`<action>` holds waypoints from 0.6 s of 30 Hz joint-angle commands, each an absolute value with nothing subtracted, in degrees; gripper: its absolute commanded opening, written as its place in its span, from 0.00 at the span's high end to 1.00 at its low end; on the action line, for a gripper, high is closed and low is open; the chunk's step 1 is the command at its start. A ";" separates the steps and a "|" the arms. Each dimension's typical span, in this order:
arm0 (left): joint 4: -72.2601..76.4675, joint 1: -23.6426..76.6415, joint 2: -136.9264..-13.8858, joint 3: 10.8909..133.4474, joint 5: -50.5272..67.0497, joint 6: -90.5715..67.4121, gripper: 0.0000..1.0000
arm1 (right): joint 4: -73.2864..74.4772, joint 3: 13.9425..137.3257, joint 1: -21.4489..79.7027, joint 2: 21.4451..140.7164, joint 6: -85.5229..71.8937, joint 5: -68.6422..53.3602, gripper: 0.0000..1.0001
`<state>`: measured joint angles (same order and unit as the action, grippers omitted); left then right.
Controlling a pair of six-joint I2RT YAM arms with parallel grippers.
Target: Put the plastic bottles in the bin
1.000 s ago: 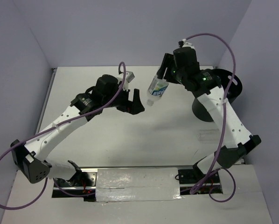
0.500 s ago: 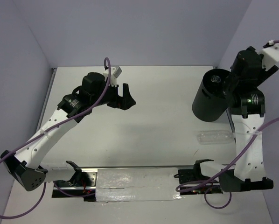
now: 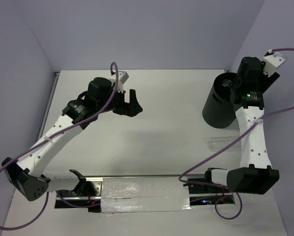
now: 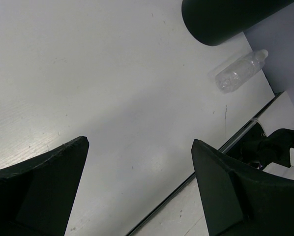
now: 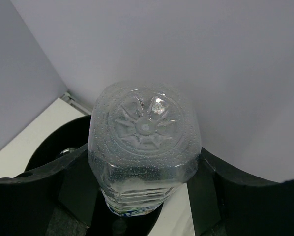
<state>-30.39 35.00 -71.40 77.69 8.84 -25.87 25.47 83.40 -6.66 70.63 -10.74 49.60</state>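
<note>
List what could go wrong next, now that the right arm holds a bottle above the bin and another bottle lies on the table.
1. The held bottle in the right tool hangs over the bin. If it is off-centre when released, it could strike the rim and bounce out.
2. The loose bottle lies beside the bin, near the edge of the table. Reaching for it might nudge the bin or roll the bottle off.

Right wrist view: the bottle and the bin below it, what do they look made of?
The bottle: clear, thin plastic with a glossy finish. You can see through the wall, and the base shows a moulded petal pattern with bright highlights. The bin: opaque black, smooth and fairly matte, with only a soft sheen on the wall. It is probably plastic, but the look leaves metal open.
</note>
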 commanded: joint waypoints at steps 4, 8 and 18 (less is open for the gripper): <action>-28.56 34.72 -71.63 77.08 8.61 -26.02 0.01 | 13.28 77.70 -7.21 70.84 -9.14 50.80 0.51; -28.39 34.63 -71.63 76.82 8.70 -25.93 0.01 | 11.60 75.07 -7.21 71.37 -9.05 50.80 0.45; -28.57 34.63 -73.65 76.46 10.90 -25.75 0.01 | 20.28 81.72 -7.12 68.74 -11.59 46.85 0.00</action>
<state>-30.39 35.00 -73.12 76.73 9.43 -25.82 18.35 76.38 -6.81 71.53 -9.80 47.40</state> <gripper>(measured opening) 0.993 0.994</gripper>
